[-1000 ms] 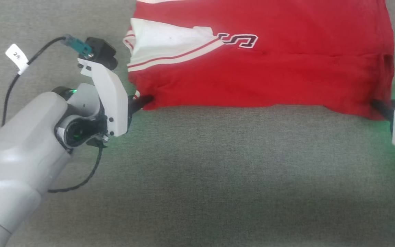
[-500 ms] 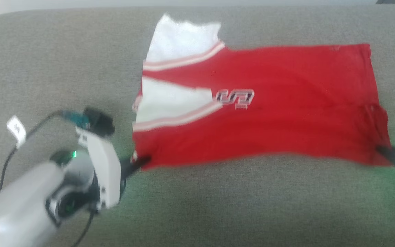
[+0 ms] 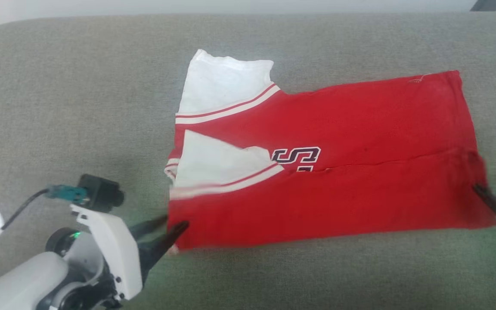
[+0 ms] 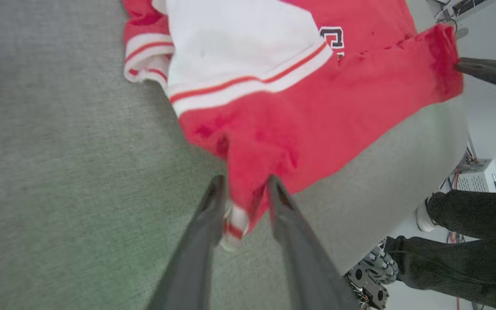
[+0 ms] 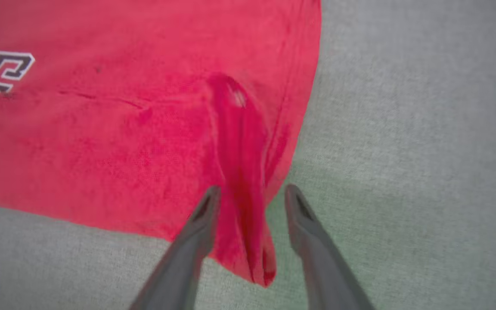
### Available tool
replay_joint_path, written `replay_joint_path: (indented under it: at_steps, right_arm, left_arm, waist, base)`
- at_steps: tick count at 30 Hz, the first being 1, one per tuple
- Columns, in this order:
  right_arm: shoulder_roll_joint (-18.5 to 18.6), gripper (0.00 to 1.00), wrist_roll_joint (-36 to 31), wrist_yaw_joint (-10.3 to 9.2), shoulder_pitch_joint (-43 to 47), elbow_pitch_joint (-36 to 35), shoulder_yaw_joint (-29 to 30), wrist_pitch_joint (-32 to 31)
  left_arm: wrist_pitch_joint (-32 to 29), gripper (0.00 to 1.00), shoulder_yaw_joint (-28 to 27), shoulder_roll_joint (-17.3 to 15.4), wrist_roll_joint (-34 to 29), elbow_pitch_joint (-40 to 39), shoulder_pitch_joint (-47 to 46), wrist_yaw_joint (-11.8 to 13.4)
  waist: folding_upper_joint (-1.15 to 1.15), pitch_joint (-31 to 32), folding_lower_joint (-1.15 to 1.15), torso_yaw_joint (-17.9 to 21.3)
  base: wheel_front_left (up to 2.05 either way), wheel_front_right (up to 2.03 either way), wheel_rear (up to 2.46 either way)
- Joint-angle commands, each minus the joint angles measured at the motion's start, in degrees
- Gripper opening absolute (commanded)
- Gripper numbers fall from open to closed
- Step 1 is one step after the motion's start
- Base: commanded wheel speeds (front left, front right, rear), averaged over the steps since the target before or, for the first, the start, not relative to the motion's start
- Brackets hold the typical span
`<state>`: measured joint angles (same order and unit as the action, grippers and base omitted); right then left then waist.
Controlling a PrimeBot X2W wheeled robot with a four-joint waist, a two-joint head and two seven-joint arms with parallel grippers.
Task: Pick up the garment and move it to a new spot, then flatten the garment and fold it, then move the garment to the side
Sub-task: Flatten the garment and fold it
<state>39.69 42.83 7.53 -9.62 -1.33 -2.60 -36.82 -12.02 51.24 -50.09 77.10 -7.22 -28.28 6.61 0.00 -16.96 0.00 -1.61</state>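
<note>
On grey, coarse-woven padded surface (image 3: 80, 107): garment (image 3: 360, 172) lying flat as a rough folded rectangle, soft red knit, two white sleeves with red-and-white striped trim at left end, dark outlined lettering near centre, long shallow crease along near half. Left gripper (image 3: 175, 222) at near left corner, long dark tapered fingers spread apart, striped hem corner loose between them. Right gripper (image 3: 490, 183) at near right corner, fingers likewise parted, raised ridge of red cloth between them, not pinched.
</note>
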Motion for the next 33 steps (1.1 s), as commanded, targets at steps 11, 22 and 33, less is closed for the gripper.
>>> replay_joint_path:
  at_steps: [11,22,33]
  right_arm:
    - [-7.50,1.00,-5.89,-0.08,-7.85,-0.96,-0.70,21.90]
    - [-10.69,1.00,-5.61,-0.08,-11.99,-0.76,-6.17,33.18]
    - [-11.72,1.00,-2.90,-0.07,-12.88,-0.31,-8.14,36.62]
  left_arm:
    - [14.54,1.00,-8.10,0.90,-5.79,8.89,-5.16,1.21]
    - [11.89,1.00,-7.95,9.71,-12.03,34.19,-26.77,-3.03]
    - [-11.05,1.00,-3.33,12.12,-9.91,51.05,-39.17,-7.43]
  waist:
    - [0.00,-1.06,0.00,3.45]
    - [0.00,-6.41,0.00,10.60]
    - [0.00,-9.32,0.00,16.51]
  base:
    - [0.00,0.00,0.00]
    - [0.00,0.00,0.00]
    - [0.00,0.00,0.00]
